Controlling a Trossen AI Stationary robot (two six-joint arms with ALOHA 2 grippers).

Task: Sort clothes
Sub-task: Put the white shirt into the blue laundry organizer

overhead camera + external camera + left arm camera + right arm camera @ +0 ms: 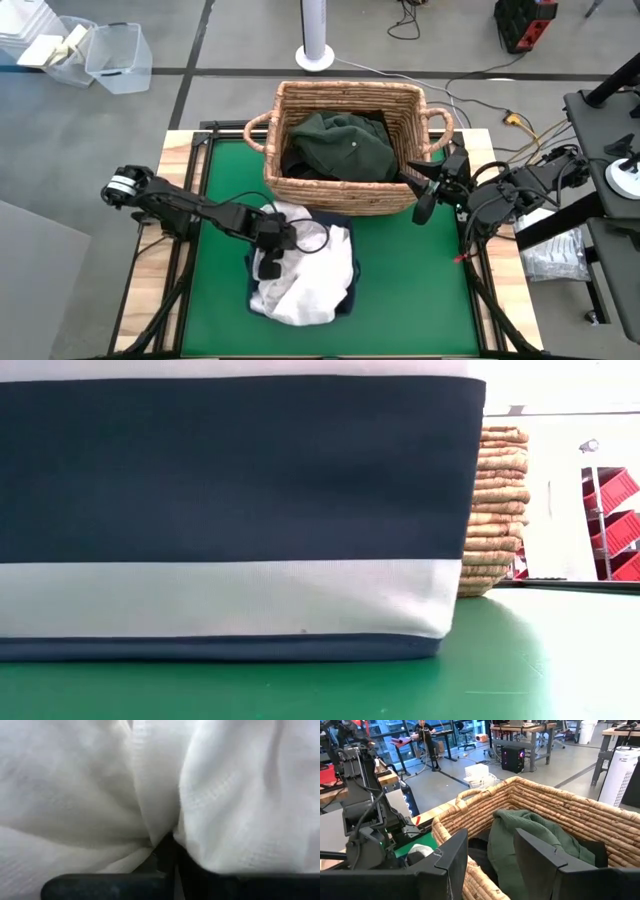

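Note:
A heap of white clothes fills the navy blue bin near the table's front; the bin's striped wall blocks most of the low view. My left gripper sits down in this heap, and white cloth fills its wrist view. Behind the bin, the tan wicker basket holds a dark green garment lying over black ones. My right gripper hovers open at the basket's right front corner, pointing over the rim toward the green garment without touching it. My left gripper is shut on a bunched fold of a white garment at the top of the heap. It comes from above, slanting toward the near edge. Creases run in toward the fingers, and cloth drapes over them, hiding how many layers they hold. The garment rests on the heap.
The basket's wall stands close behind the bin. Green mat lies bare right of the bin. Off the table are a white fan base and plastic boxes. A person sits far off in the room.

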